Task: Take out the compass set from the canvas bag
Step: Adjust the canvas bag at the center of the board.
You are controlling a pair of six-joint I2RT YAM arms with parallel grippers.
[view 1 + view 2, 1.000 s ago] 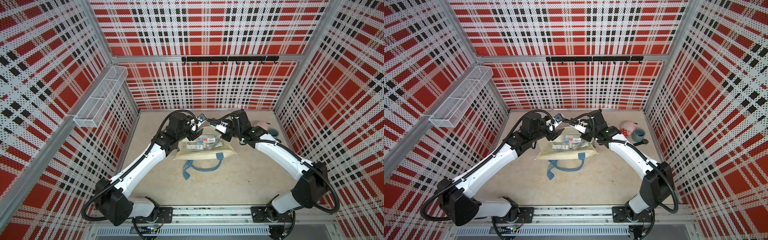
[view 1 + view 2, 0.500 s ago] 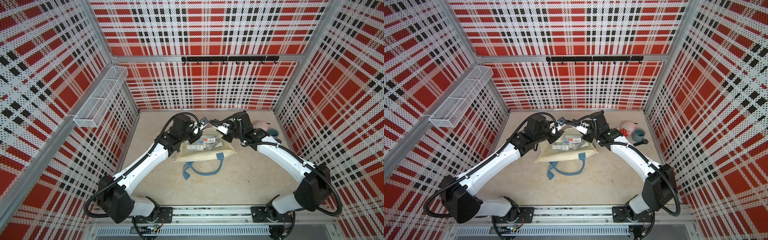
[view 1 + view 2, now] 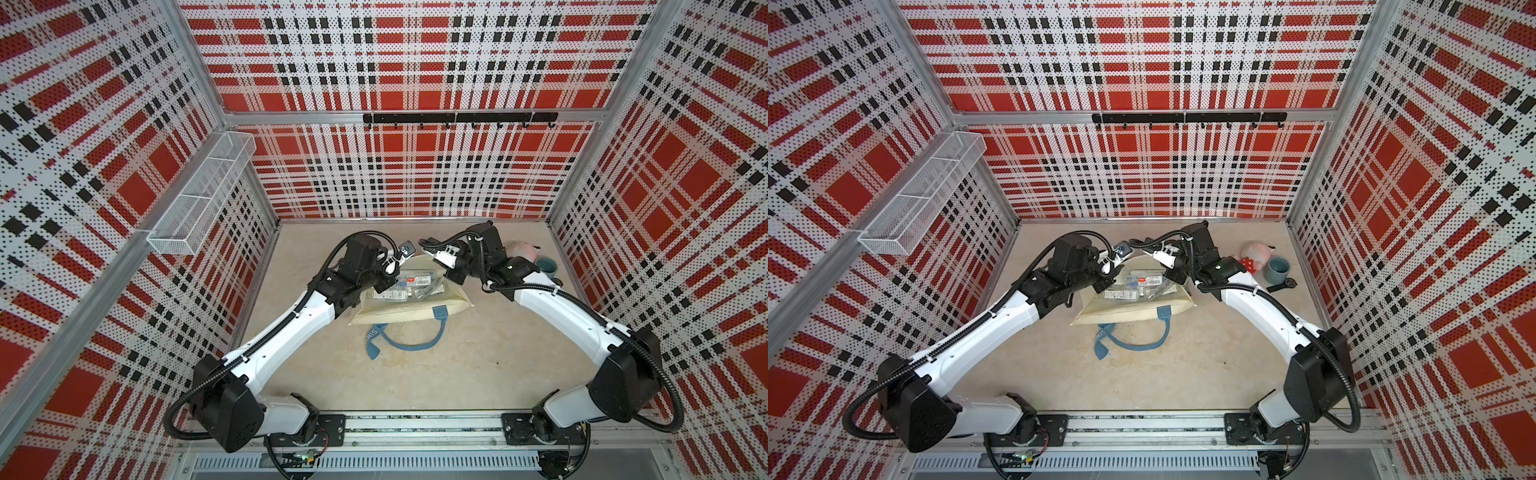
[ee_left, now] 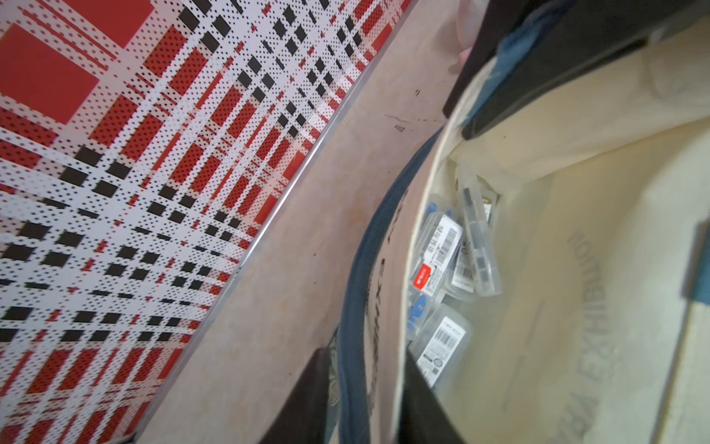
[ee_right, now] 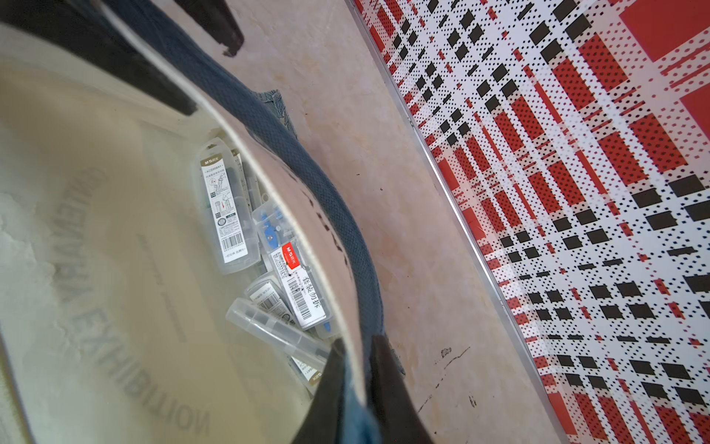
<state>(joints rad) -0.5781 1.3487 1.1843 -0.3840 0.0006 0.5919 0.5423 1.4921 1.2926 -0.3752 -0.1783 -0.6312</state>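
The cream canvas bag [image 3: 411, 309] [image 3: 1133, 309] stands on the table with its mouth upward. My left gripper [image 3: 392, 268] [image 4: 365, 403] is shut on the mouth's rim and blue strap at one side. At the other side, my right gripper [image 3: 442, 259] [image 5: 355, 392] is shut on the same rim. Together they hold the mouth open. Inside lie several clear plastic cases [image 5: 230, 219] [image 4: 442, 261] with barcode labels, and one shows a blue tool [image 5: 271, 230]. I cannot tell which case is the compass set.
The bag's other blue strap handle [image 3: 399, 338] loops on the table in front of it. A pink plush toy [image 3: 1258, 253], a grey-blue cup [image 3: 1278, 269] and a black watch [image 3: 1283, 284] sit at the back right. A wire basket [image 3: 203, 195] hangs on the left wall.
My left gripper has come in to the bag's rim and closed on it. The right gripper has kept its hold on the rim.
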